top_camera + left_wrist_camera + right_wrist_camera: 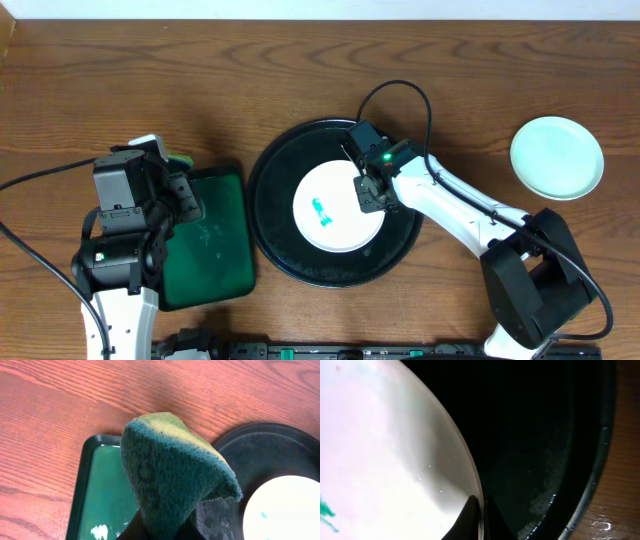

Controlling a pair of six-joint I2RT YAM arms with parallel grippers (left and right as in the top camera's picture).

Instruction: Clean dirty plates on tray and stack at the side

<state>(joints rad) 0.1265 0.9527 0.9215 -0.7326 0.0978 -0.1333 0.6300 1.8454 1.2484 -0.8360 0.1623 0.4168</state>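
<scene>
R end effector [366,192] pinched shut on right rim of smeared plate [330,225], mid black tray [270,200]. L end effector [185,197] clamps sponge [170,475] above green tray [215,250]. Clean plate [557,157] on counter [100,80], far right

Soft, even light overhead; the right wrist view is dim, its plate [385,450] overexposed and blurred.

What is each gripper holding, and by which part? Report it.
Left gripper: the sponge, pinched at one end. Right gripper: the smeared plate, by its rim.
</scene>
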